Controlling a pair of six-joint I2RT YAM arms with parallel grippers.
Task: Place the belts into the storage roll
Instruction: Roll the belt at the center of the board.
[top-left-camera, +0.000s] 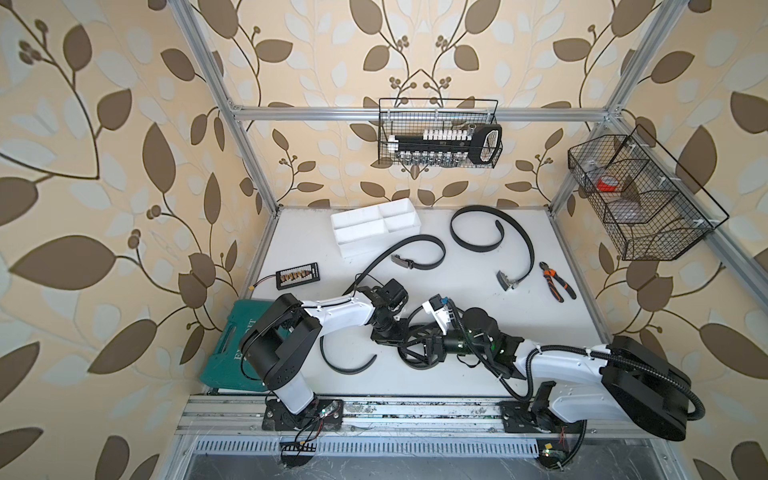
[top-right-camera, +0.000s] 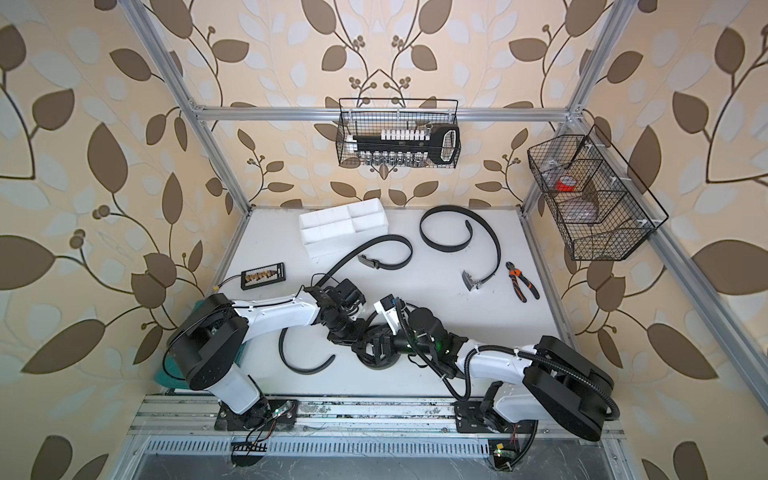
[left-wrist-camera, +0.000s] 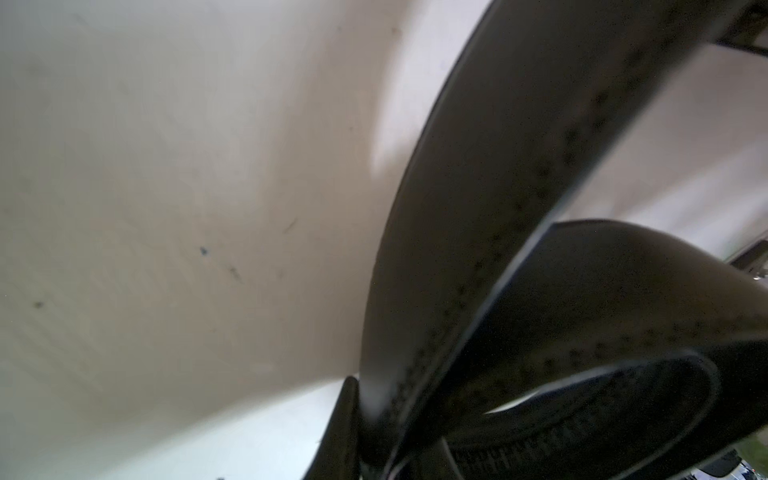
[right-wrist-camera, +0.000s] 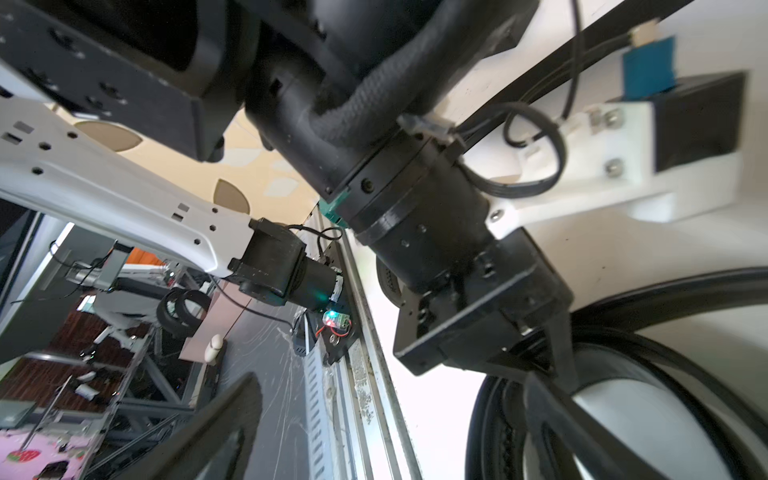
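Observation:
The storage roll (top-left-camera: 376, 226) (top-right-camera: 344, 227), a white divided tray, stands at the back of the table with nothing in it. One belt (top-left-camera: 478, 248) lies in an open curl at the back right. A second belt (top-left-camera: 434, 249) has its buckle near the tray. A third belt (top-left-camera: 415, 365) (right-wrist-camera: 494, 415) is coiled at the front centre. My left gripper (top-left-camera: 384, 332) (left-wrist-camera: 365, 436) is shut on this coil's strap (left-wrist-camera: 478, 208). My right gripper (top-left-camera: 417, 347) (right-wrist-camera: 386, 432) is open beside it, one finger (right-wrist-camera: 552, 415) over the coil.
A loose black strap arc (top-left-camera: 347, 370) lies in front of the left arm. Orange-handled pliers (top-left-camera: 557, 280) lie at the right, and a small black connector board (top-left-camera: 297, 275) at the left. A green case (top-left-camera: 232, 353) sits front left. Wire baskets (top-left-camera: 440, 133) (top-left-camera: 640, 195) hang on the frame.

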